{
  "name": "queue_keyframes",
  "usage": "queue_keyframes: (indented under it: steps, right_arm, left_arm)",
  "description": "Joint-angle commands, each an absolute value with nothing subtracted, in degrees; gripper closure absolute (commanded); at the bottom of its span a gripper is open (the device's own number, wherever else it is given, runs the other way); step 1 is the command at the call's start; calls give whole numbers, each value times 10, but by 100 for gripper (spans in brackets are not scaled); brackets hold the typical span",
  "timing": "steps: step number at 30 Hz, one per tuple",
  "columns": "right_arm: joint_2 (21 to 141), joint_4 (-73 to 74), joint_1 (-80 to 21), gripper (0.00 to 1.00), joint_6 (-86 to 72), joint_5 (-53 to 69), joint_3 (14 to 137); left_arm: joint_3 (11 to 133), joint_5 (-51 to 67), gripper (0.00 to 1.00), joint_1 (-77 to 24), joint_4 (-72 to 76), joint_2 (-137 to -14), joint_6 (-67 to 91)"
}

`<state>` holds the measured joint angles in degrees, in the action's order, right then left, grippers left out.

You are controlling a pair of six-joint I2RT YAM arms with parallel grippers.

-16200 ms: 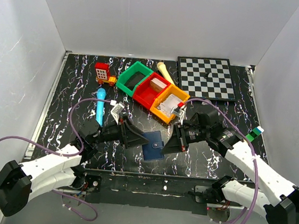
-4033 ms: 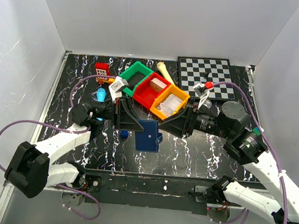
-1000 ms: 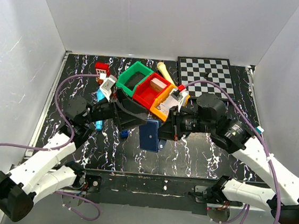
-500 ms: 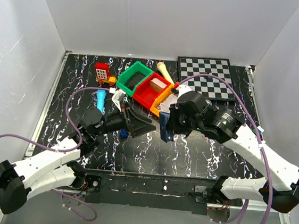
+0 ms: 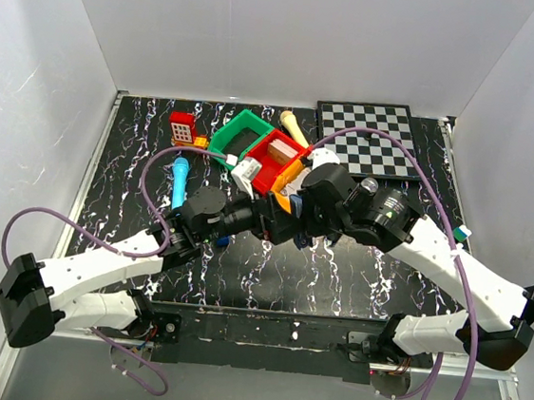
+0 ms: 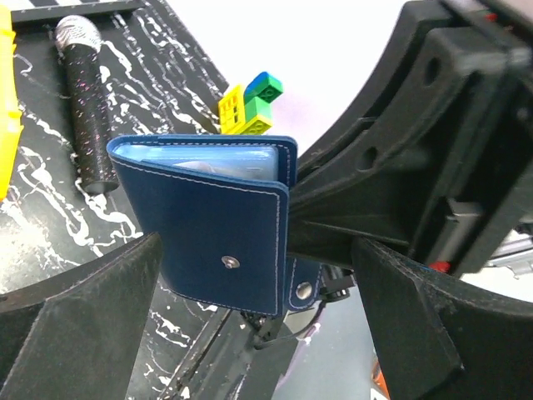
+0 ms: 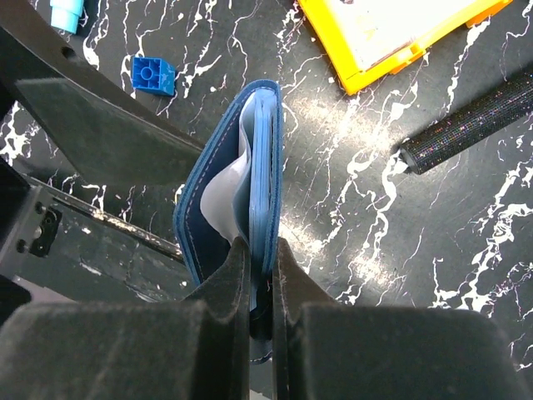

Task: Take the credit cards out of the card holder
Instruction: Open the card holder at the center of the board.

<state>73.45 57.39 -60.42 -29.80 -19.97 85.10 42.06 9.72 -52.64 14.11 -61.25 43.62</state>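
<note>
Clamping the holder [image 7: 254, 158] by its lower edge: right gripper [image 7: 261, 258], jaws tight on it. Holder edge-on at frame centre, gaping slightly. Left gripper [image 6: 250, 292] jaws wide apart, flanking the holder; contact unclear. Blue block [image 7: 152, 75] upper left.

Robot lab test cell, not a home or shop. Plain white panel walls [image 5: 284, 39] box in a black marble-pattern tabletop [image 5: 354, 276]. The left arm [image 5: 97, 268] and right arm [image 5: 460, 268] are bolted to a mounting plate [image 5: 271, 339] at the near edge, with purple cables [image 5: 142, 187] looping loose. Mismatched props lie as test clutter: chessboard [image 5: 369, 139], coloured plastic bins [image 5: 224, 136], toy blocks [image 5: 181, 126], blue toy microphone.
</note>
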Motion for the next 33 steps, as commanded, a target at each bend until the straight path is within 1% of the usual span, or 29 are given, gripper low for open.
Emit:
queue_keyframes:
  steps: [1, 4, 6, 8, 10, 12, 15, 21, 22, 23, 24, 26, 27, 32, 33]
  right_arm:
    - [732, 557, -609, 99, -310, -198, 877]
    - [726, 557, -610, 99, -311, -196, 875]
    - [721, 557, -611, 99, -312, -197, 872]
    - [717, 557, -610, 99, -312, -195, 871]
    - [715, 555, -610, 99, -314, -191, 869]
    - [714, 554, -610, 99, -314, -183, 867]
    - [706, 548, -610, 99, -314, -174, 860]
    - [690, 525, -610, 99, -309, -153, 844]
    - [689, 521, -610, 99, -308, -148, 841]
    - [687, 517, -610, 99, -307, -140, 839]
    - [686, 514, -610, 99, -307, -135, 838]
    - [683, 508, -609, 98, -308, -120, 834]
    - [680, 505, -610, 93, -307, -119, 832]
    - [666, 500, -608, 68, -308, -109, 826]
    - [663, 499, -606, 65, -310, -105, 825]
  left_arm:
    - [459, 8, 8, -544, 69, -629, 409]
    - [454, -28, 21, -545, 52, -619, 410]
    - [446, -38, 26, -545, 47, -606, 410]
    - [444, -44, 36, -545, 40, -599, 407]
    - [446, -49, 42, -545, 29, -596, 404]
    - [450, -56, 53, -545, 16, -592, 404]
    - [452, -64, 65, -545, 3, -585, 404]
    - [443, -62, 64, -545, 4, -577, 411]
    - [443, -56, 65, -545, 4, -577, 414]
    - [443, -52, 69, -545, 4, -579, 415]
    - [442, -49, 76, -545, 4, -579, 417]
    - [439, -47, 95, -545, 4, -576, 417]
    - [437, -47, 100, -545, 6, -573, 417]
    - [430, -47, 100, -545, 7, -560, 419]
    - [427, -47, 100, -545, 6, -557, 421]
